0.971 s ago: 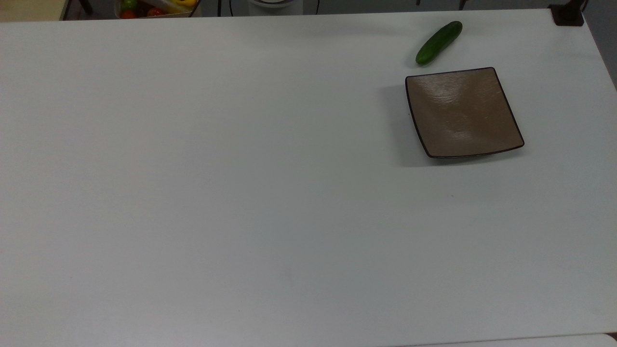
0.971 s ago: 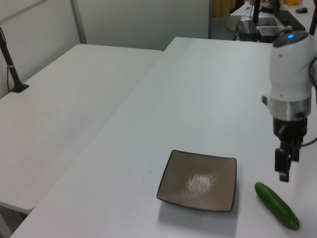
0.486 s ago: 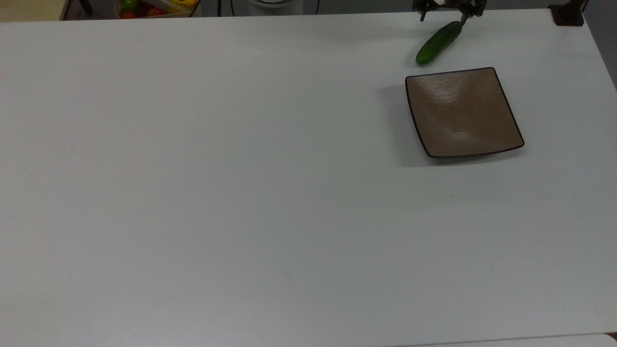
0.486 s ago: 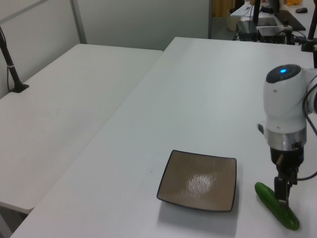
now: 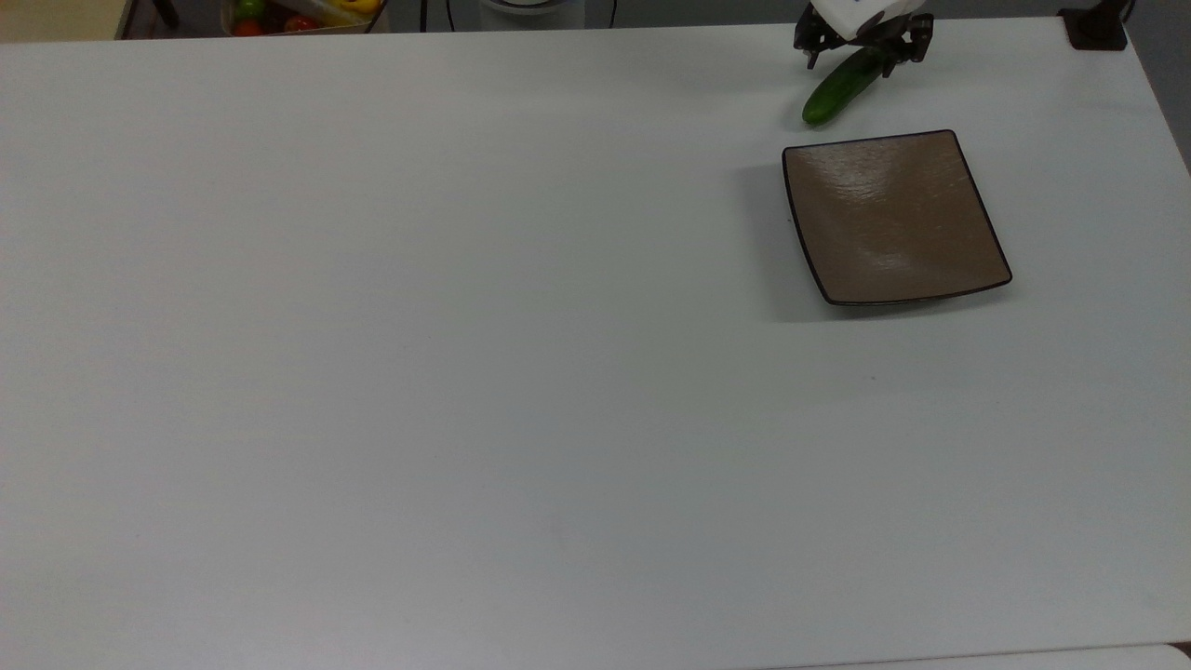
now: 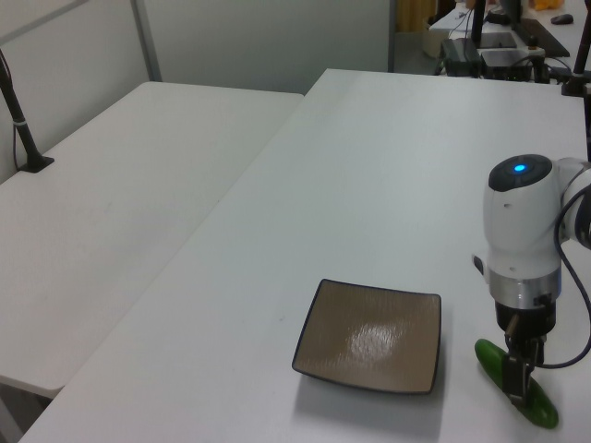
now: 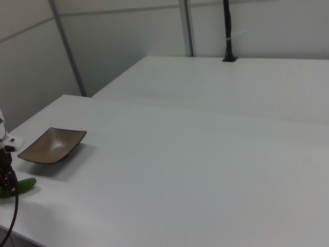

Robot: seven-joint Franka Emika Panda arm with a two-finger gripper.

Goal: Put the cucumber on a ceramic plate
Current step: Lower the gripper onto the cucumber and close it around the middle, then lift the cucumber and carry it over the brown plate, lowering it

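Note:
The dark green cucumber lies on the white table near the far edge in the top view, just beyond the square brown plate and apart from it. My gripper is down over the cucumber's far end, open, with one finger on each side of it. In the left view the gripper reaches down across the middle of the cucumber, to the right of the plate. In the right view the cucumber pokes out beside the gripper, in front of the plate. The plate holds nothing.
A box of coloured vegetables stands beyond the table's far edge in the top view. A black clamp base sits at the far right corner. A second white table adjoins this one in the left view.
The gripper has come down from above the table until its fingers straddle the cucumber. Cucumber and plate have stayed where they were.

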